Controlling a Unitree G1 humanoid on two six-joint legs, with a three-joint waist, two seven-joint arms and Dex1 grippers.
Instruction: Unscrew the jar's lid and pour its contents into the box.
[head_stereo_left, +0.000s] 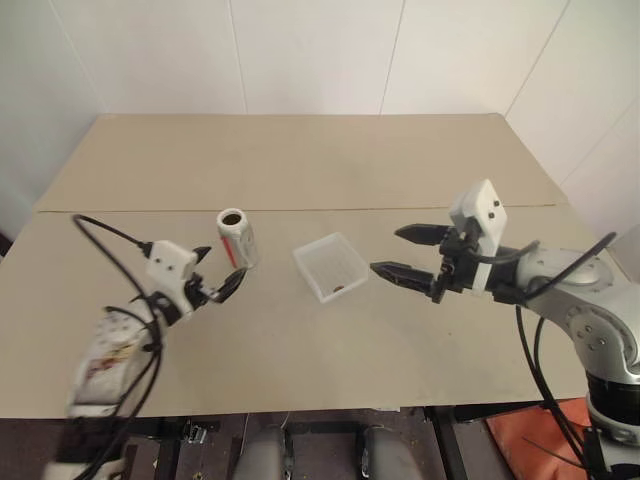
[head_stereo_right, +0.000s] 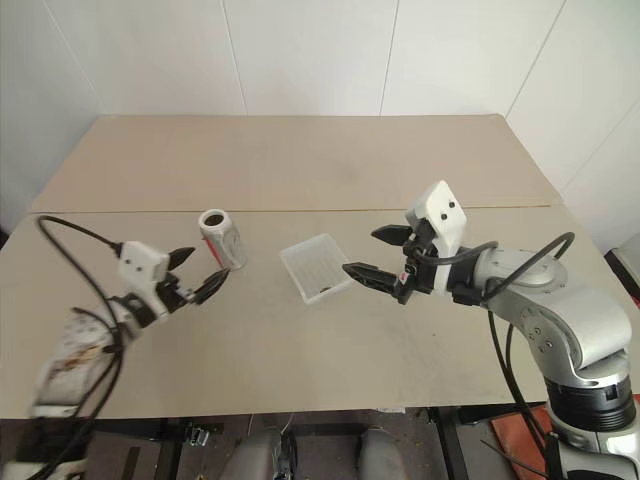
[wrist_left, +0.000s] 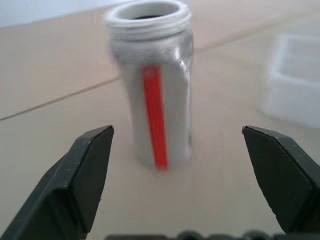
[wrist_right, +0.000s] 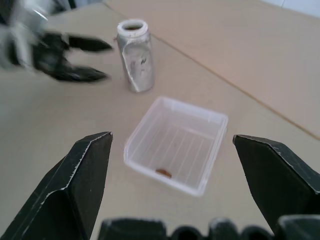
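Observation:
The jar (head_stereo_left: 237, 238) stands upright on the table with its mouth open; it is whitish with a red stripe (wrist_left: 155, 115). The lid is out of view. My left gripper (head_stereo_left: 222, 270) is open just in front of the jar, with its fingers apart from it and nothing between them. The clear box (head_stereo_left: 328, 260) lies to the right of the jar, and a few brownish bits of the contents (wrist_right: 163, 173) rest near its front wall. My right gripper (head_stereo_left: 386, 250) hovers open just right of the box, pointing at it.
The beige table (head_stereo_left: 300, 160) has a seam running across its middle, and white walls rise behind it. An orange object (head_stereo_left: 530, 430) sits below the table's front right corner. A black cable (head_stereo_left: 110, 235) loops over my left arm.

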